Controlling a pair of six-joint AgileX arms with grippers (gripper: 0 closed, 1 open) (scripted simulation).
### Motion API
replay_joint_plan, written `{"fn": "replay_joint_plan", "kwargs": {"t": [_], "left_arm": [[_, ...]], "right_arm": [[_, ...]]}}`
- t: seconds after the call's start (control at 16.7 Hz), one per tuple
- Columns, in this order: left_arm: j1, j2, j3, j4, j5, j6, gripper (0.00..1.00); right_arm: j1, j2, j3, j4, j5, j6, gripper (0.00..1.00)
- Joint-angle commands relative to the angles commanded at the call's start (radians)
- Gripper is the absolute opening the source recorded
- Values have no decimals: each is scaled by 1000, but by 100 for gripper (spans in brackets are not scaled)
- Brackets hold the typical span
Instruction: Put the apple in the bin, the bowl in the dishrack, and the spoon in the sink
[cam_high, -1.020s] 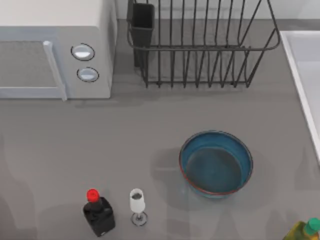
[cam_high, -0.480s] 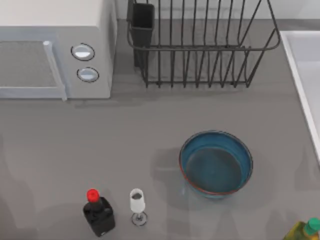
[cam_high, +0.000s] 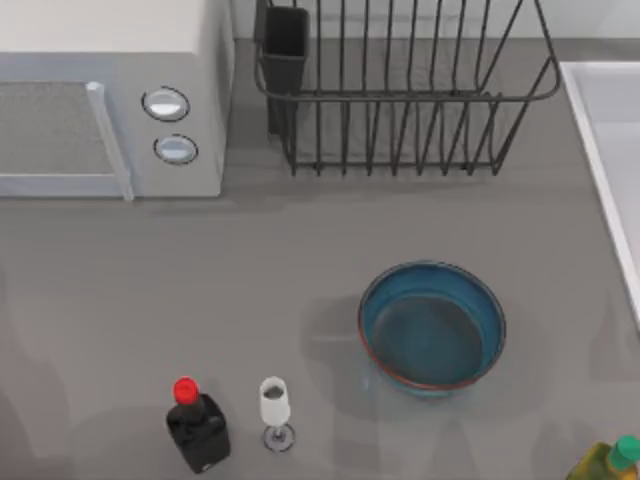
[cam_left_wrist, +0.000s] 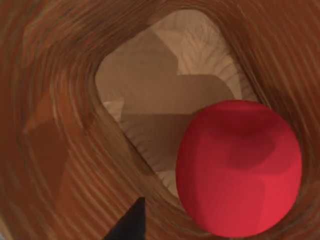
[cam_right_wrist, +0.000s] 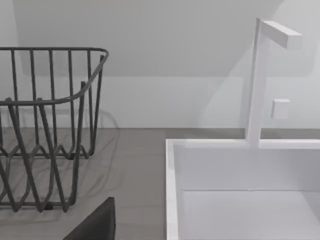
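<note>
The red apple (cam_left_wrist: 239, 167) lies inside the brown wood-grained bin (cam_left_wrist: 60, 150), against its wall near the pale bottom. My left gripper (cam_left_wrist: 131, 222) hangs just above the bin, open, and its one dark fingertip in view is apart from the apple. The blue bowl (cam_high: 432, 327) stands upright and empty on the counter, right of centre. Behind it stands the dark wire dishrack (cam_high: 400, 90) (cam_right_wrist: 45, 125), with nothing between its bars. The white sink (cam_high: 610, 150) (cam_right_wrist: 240, 190) runs along the right edge. A dark part of my right gripper (cam_right_wrist: 95, 222) shows near the sink's rim. The spoon is out of view.
A white microwave (cam_high: 110, 100) fills the back left. A black bottle with a red cap (cam_high: 196, 425) and a small wine glass (cam_high: 274, 410) stand at the front left. A yellow-green bottle (cam_high: 608, 462) sits at the front right corner. A white tap (cam_right_wrist: 257, 80) rises behind the sink.
</note>
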Motion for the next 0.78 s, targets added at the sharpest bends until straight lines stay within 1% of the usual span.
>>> {"fn": "replay_joint_plan", "kwargs": {"t": [0.54,0.66,0.78], "left_arm": [[-1,-1,1,0,0,0,100],[2,-7,-10,10,-1,-26,100],[8,-26,-39,37,-1,-92,100]], "right_arm": [[0,0,0,0,0,0,100],[0,0,0,0,0,0,100],[0,0,0,0,0,0,100]]}}
